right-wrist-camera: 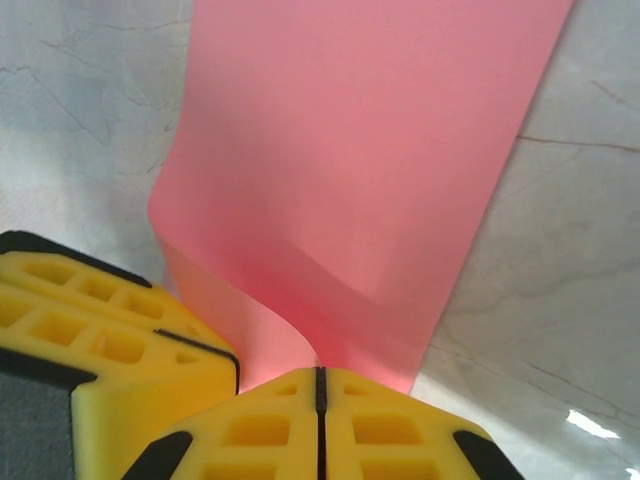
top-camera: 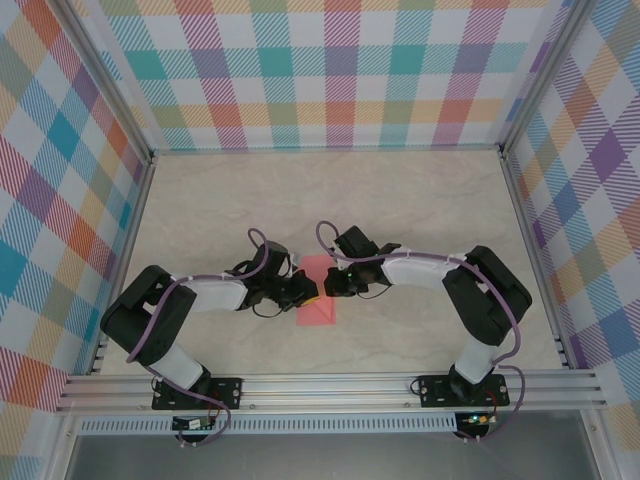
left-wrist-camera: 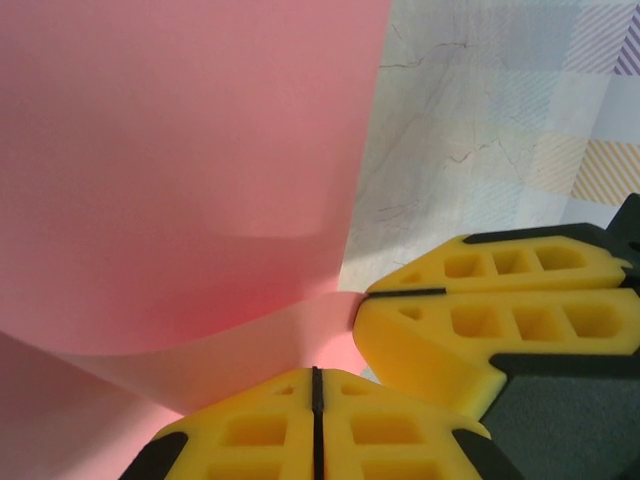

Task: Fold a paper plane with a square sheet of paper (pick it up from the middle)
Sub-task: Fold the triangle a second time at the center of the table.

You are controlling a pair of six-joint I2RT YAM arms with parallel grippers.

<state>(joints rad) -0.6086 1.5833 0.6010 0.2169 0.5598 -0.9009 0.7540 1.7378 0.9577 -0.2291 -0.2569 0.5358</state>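
The salmon-pink square sheet of paper (top-camera: 318,308) lies mid-table between my two arms, one part curling up off the marble top. My left gripper (top-camera: 311,293) comes in from the left and my right gripper (top-camera: 329,283) from the right; their yellow tips almost meet over the sheet. In the left wrist view the left gripper (left-wrist-camera: 316,372) is shut, the paper (left-wrist-camera: 180,170) bending into its seam, with the right gripper (left-wrist-camera: 372,293) pinching the same curl. In the right wrist view the right gripper (right-wrist-camera: 320,372) is shut on the paper (right-wrist-camera: 370,170), the left gripper's fingers (right-wrist-camera: 120,345) beside it.
The pale marble tabletop (top-camera: 400,200) is boxed in by plaid walls (top-camera: 330,80) at the back and both sides. An aluminium rail (top-camera: 330,385) carrying both arm bases runs along the near edge.
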